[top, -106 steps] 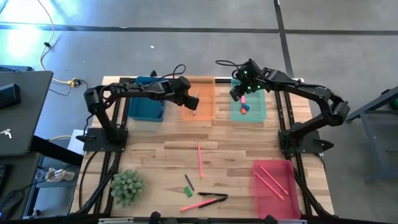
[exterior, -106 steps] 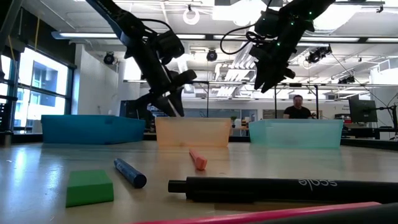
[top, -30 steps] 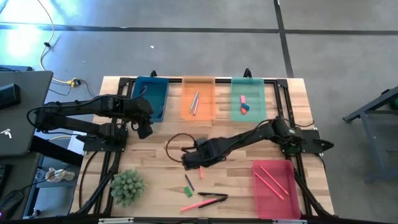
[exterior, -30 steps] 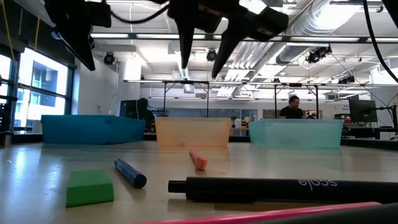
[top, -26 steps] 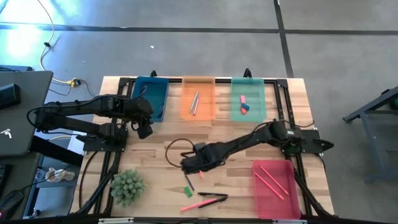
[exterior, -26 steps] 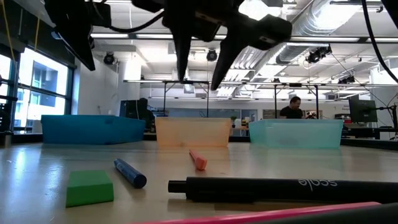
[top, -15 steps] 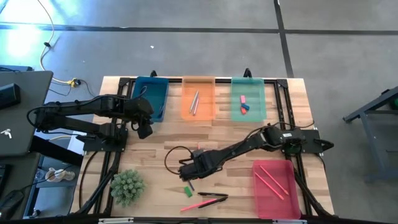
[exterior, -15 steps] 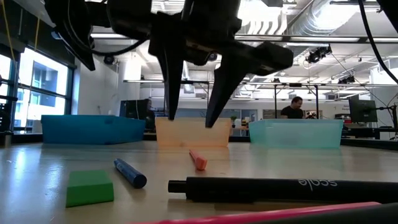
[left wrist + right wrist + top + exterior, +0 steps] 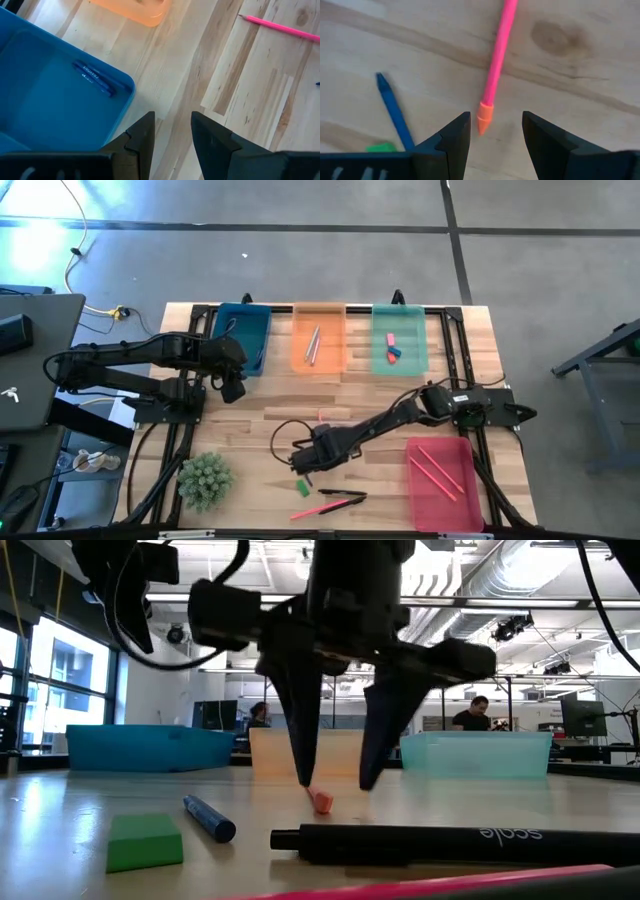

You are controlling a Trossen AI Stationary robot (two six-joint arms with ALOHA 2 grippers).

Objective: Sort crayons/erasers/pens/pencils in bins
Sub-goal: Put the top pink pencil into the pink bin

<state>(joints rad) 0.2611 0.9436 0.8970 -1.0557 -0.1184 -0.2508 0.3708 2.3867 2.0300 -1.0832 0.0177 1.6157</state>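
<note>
Right gripper spread open, fingers either side of the pink pencil's orange tip, holding nothing.

Three bins stand in a row along the table's far edge; a fourth bin sits at the near right corner; the plant sits near left; loose sticks lie between them at the near edge.

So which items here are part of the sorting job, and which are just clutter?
Job: pink pencil between the open right pincer; blue crayon; green eraser; black pen; blue bin, orange bin, green bin, pink bin.
Clutter: potted plant, laptop.
</note>
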